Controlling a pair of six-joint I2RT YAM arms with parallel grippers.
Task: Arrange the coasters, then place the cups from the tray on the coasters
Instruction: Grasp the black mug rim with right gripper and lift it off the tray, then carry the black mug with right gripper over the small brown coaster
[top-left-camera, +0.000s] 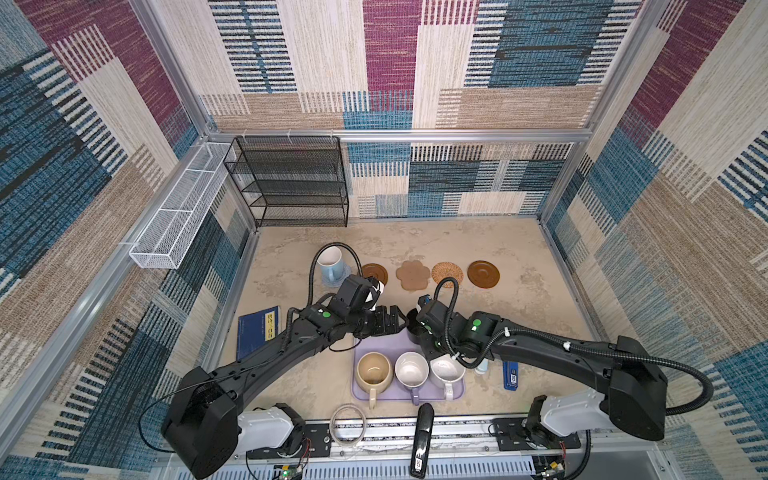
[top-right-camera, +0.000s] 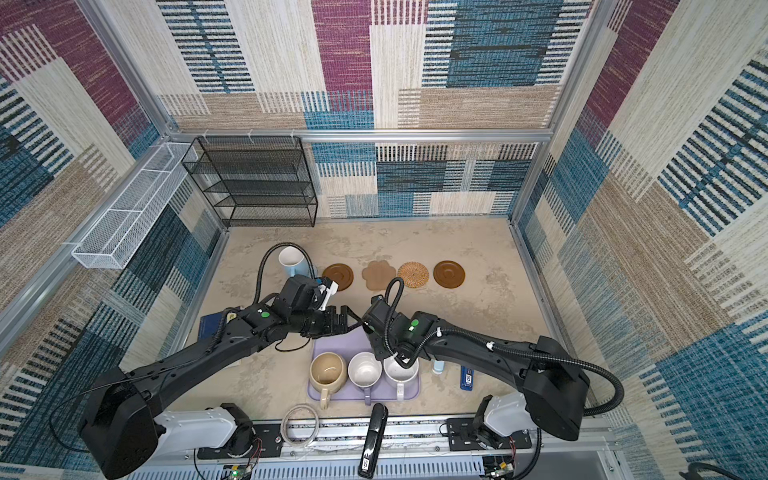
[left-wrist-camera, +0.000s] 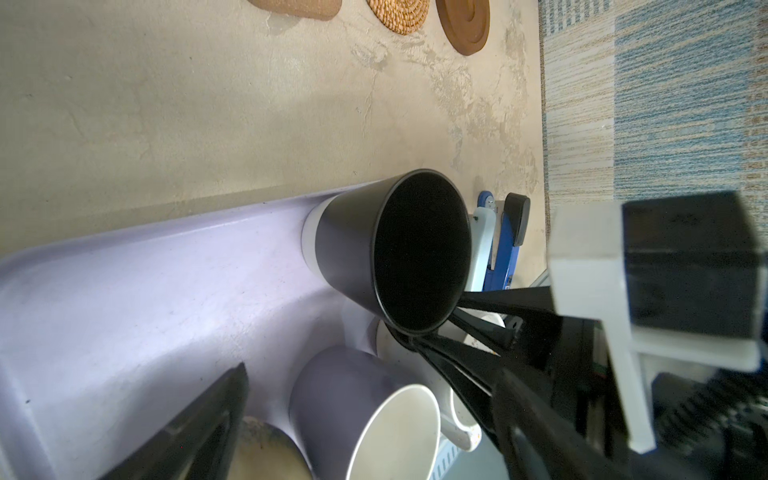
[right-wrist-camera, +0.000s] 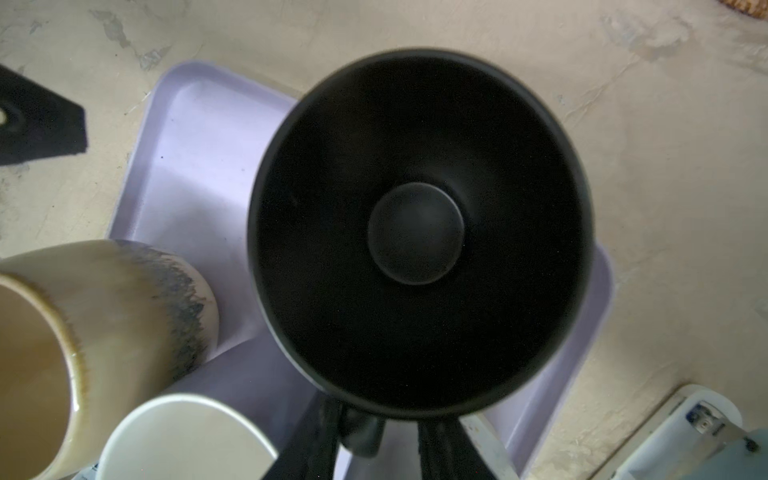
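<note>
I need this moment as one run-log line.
step: pick black mug off tray | left gripper: open, empty | right gripper: around handle, grip unclear | on coaster: light blue mug

2 arms inward: left end effector (top-left-camera: 398, 322) wide-jawed, right end effector (right-wrist-camera: 376, 419) narrowly parted.

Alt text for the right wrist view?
Looking straight down into the black mug on the lavender tray, filling most of the frame; fingers of the right gripper straddle its handle. The beige mug and a white-lined mug stand beside it.
</note>
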